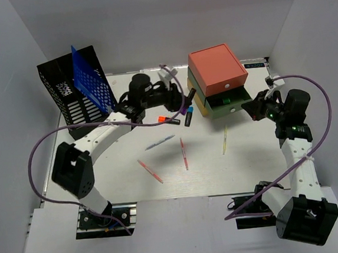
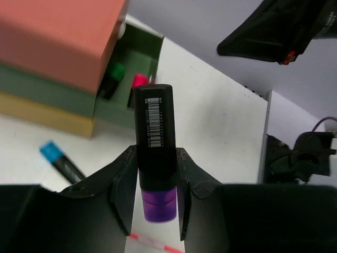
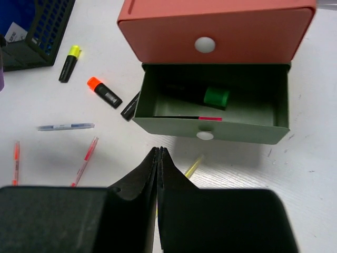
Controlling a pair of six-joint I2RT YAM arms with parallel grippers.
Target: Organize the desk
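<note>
The white desk (image 1: 208, 170) carries scattered markers and pens. My left gripper (image 2: 156, 153) (image 1: 178, 101) hangs above the desk's middle back, shut on a black highlighter with a purple cap (image 2: 154, 121), its far end pointing toward the open green drawer (image 2: 139, 58). That drawer (image 3: 210, 129) holds a green-capped marker (image 3: 210, 97) and a pink-tipped one (image 3: 209, 119). My right gripper (image 3: 159, 153) (image 1: 251, 108) hovers just in front of the drawer, shut with nothing between its fingers.
The stacked drawer box (image 1: 217, 69) stands at the back right. A black mesh rack (image 1: 71, 90) with a blue folder (image 1: 91, 80) is at the back left. Loose: orange-capped highlighter (image 1: 168, 120), blue-capped marker (image 2: 60, 161), yellow-capped highlighter (image 3: 69, 62), blue pen (image 1: 160, 142), red pens (image 1: 184, 153), yellow pen (image 1: 225, 140).
</note>
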